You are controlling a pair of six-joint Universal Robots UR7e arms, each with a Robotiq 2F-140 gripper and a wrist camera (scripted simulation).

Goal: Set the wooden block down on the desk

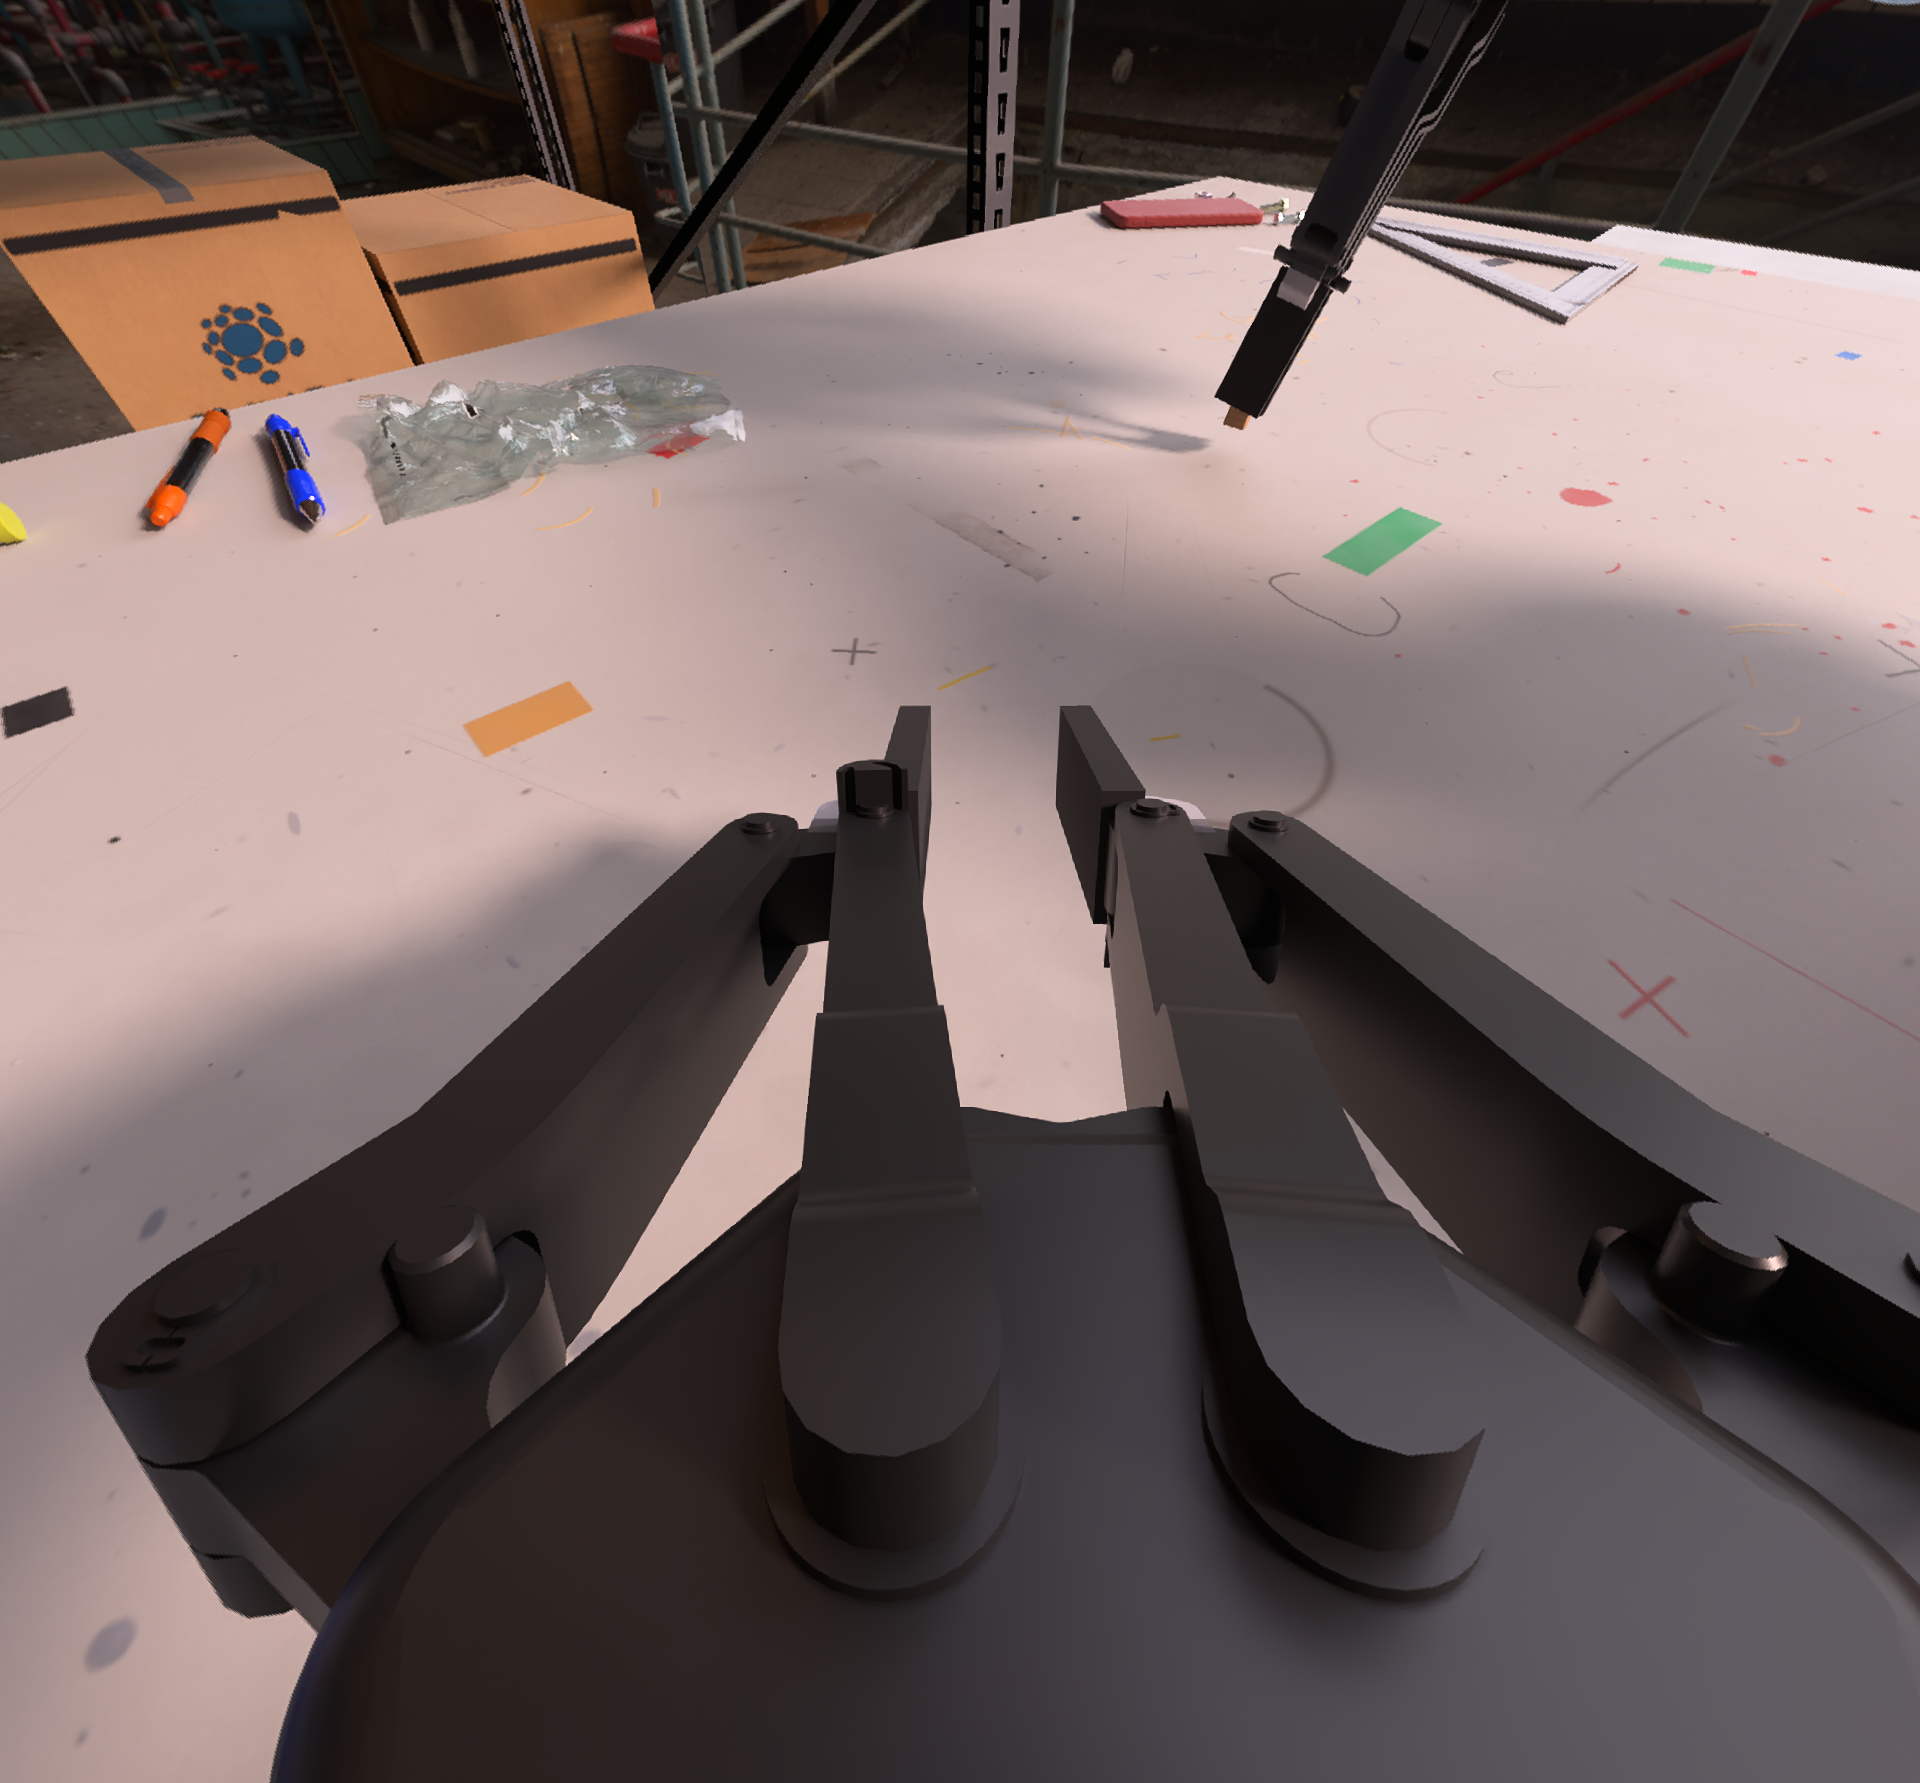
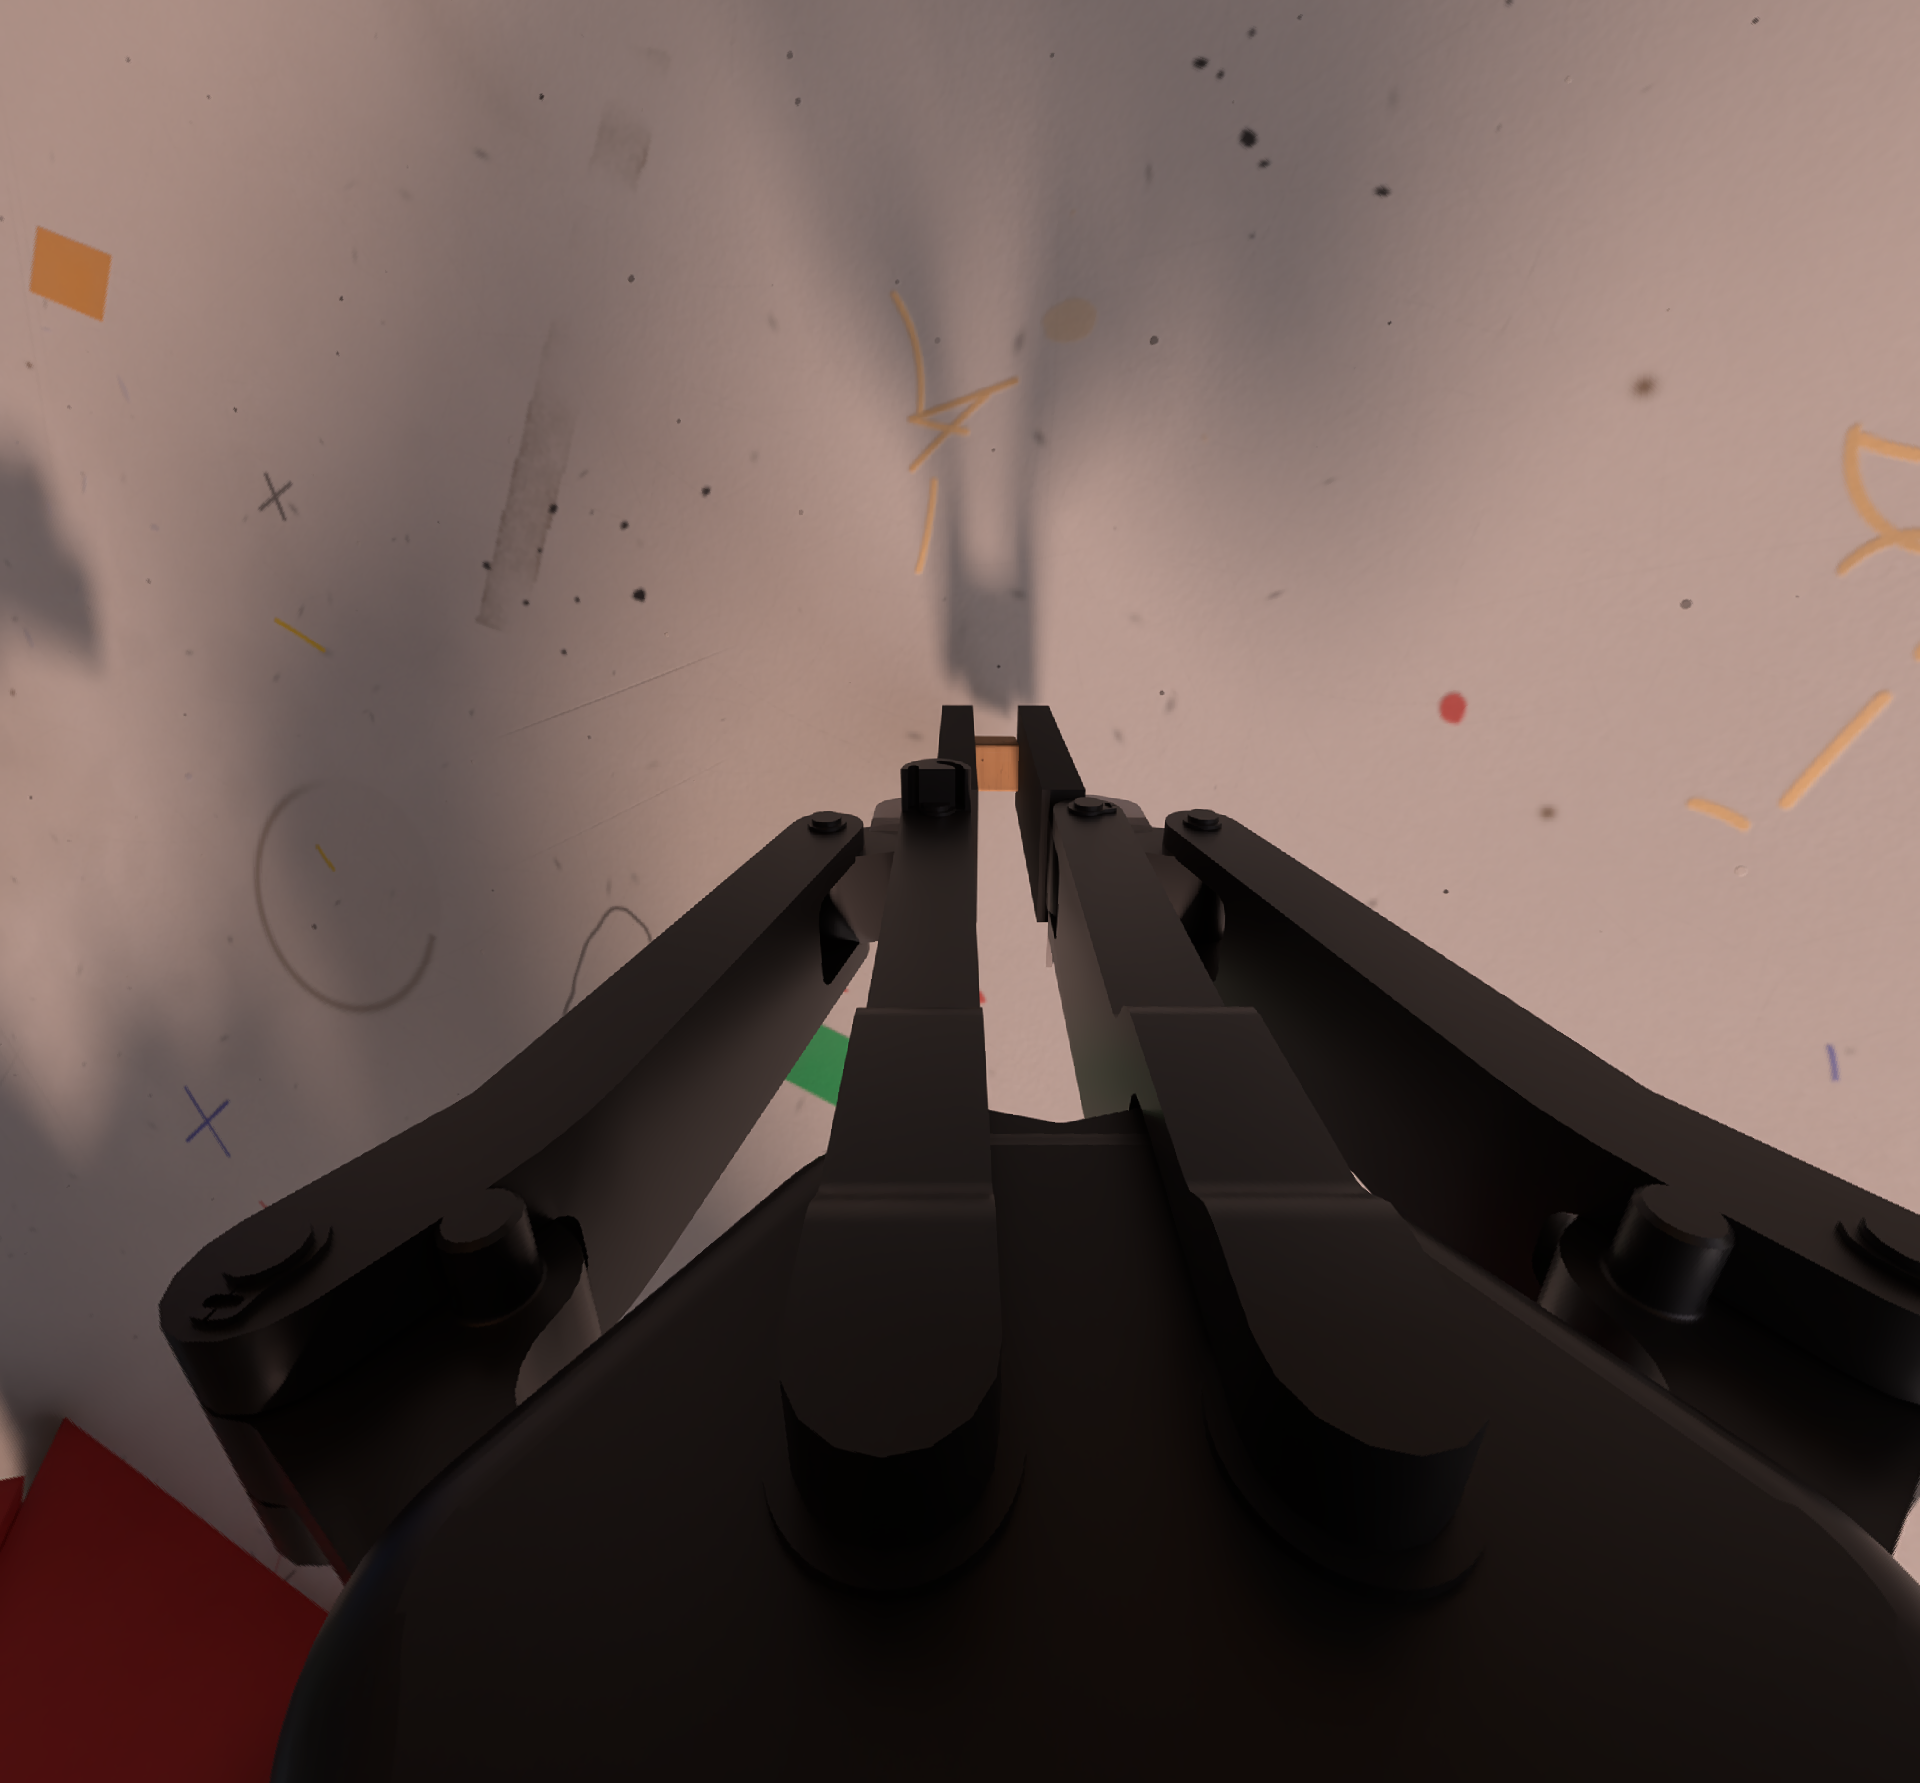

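Note:
A small wooden block (image 2: pixel 995 763) sits clamped between the fingertips of my right gripper (image 2: pixel 995 731), which points down at the pale desk (image 2: pixel 1351 383). In the left wrist view the right gripper (image 1: pixel 1242 408) hangs a little above the desk (image 1: pixel 935 528) at the far right, with the block's tip (image 1: pixel 1234 419) showing below its fingers. Its shadow lies just beside it. My left gripper (image 1: pixel 992 731) is open and empty, low over the near middle of the desk.
At the far left lie an orange marker (image 1: pixel 187 468), a blue marker (image 1: pixel 294 469) and a crumpled clear plastic bag (image 1: pixel 540 429). A red flat case (image 1: pixel 1182 212) and a grey set square (image 1: pixel 1507 268) lie at the back. Cardboard boxes (image 1: pixel 208 279) stand beyond the left edge.

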